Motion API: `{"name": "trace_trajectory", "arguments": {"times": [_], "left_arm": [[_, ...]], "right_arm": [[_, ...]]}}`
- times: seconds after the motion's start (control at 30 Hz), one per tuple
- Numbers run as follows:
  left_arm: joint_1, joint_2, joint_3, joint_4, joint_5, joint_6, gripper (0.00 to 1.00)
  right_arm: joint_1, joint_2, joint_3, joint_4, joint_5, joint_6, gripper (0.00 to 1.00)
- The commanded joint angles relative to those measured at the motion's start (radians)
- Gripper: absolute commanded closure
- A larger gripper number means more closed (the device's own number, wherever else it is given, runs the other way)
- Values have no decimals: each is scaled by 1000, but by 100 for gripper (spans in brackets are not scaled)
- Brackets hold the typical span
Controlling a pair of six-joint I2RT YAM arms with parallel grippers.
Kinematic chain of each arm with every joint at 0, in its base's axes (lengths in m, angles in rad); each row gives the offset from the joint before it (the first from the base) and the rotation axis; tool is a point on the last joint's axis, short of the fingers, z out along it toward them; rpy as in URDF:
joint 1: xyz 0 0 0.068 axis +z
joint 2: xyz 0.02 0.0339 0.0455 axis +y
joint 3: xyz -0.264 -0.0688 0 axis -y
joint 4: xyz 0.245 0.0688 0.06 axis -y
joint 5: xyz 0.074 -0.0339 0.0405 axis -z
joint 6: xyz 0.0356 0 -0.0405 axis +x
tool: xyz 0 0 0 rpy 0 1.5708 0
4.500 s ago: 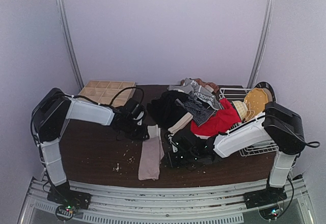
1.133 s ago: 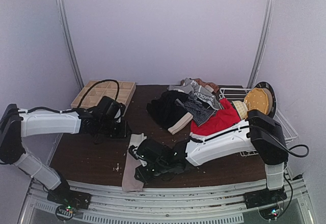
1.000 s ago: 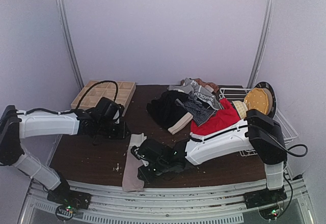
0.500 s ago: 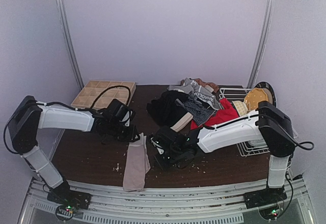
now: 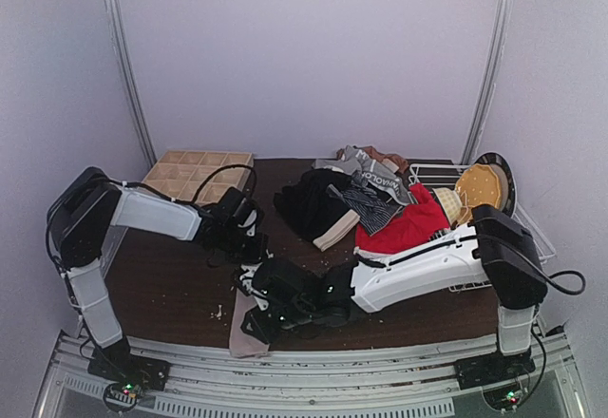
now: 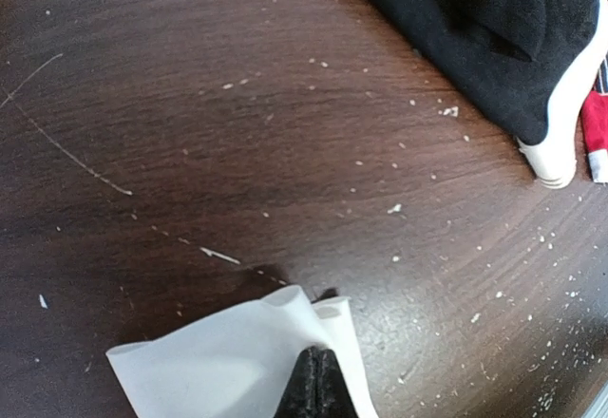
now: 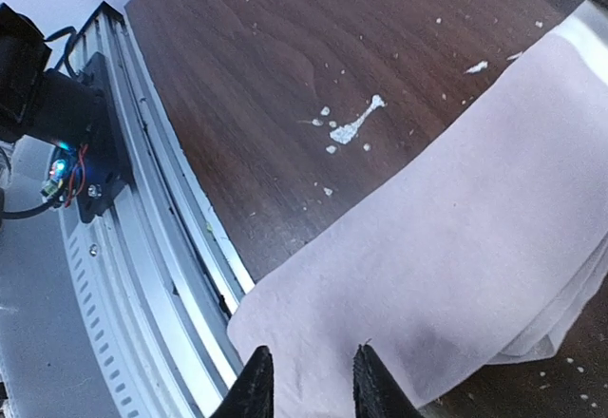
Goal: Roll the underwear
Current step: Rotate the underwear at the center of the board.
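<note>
A pale pink-beige underwear (image 5: 244, 340) lies as a long folded strip on the dark table, its near end at the front edge. My left gripper (image 5: 251, 252) is shut on the strip's far edge; the left wrist view shows the black fingertips (image 6: 316, 385) pinching the bunched pale cloth (image 6: 218, 361). My right gripper (image 5: 255, 323) hangs over the strip's near end, open, and its two fingers (image 7: 255, 389) stand apart just above the flat cloth (image 7: 456, 247). More underwear is piled at the back right: red (image 5: 404, 228), black (image 5: 309, 204) and grey-striped (image 5: 370, 199).
A wooden grid tray (image 5: 195, 173) sits at the back left. A wire rack (image 5: 532, 233) with a round woven piece (image 5: 480, 188) stands at the right. The metal rail (image 7: 123, 247) runs right beside the strip's near end. Pale crumbs (image 7: 351, 131) dot the table.
My left gripper has closed on the strip's far edge. My right gripper has moved from beside the strip's middle towards the front edge, over its near end.
</note>
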Motion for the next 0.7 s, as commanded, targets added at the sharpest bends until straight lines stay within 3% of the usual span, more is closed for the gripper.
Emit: {"name": "trace_trajectory", "arguments": {"times": [0.0, 0.3, 0.67], "left_arm": [[17, 28, -35, 77, -9, -16, 100], [59, 33, -126, 131, -17, -52, 100], [66, -20, -197, 113, -61, -58, 100]], "right_arm": [[5, 77, 46, 14, 15, 32, 72], [-24, 85, -32, -71, 134, 34, 75], [-148, 3, -152, -154, 157, -14, 76]]}}
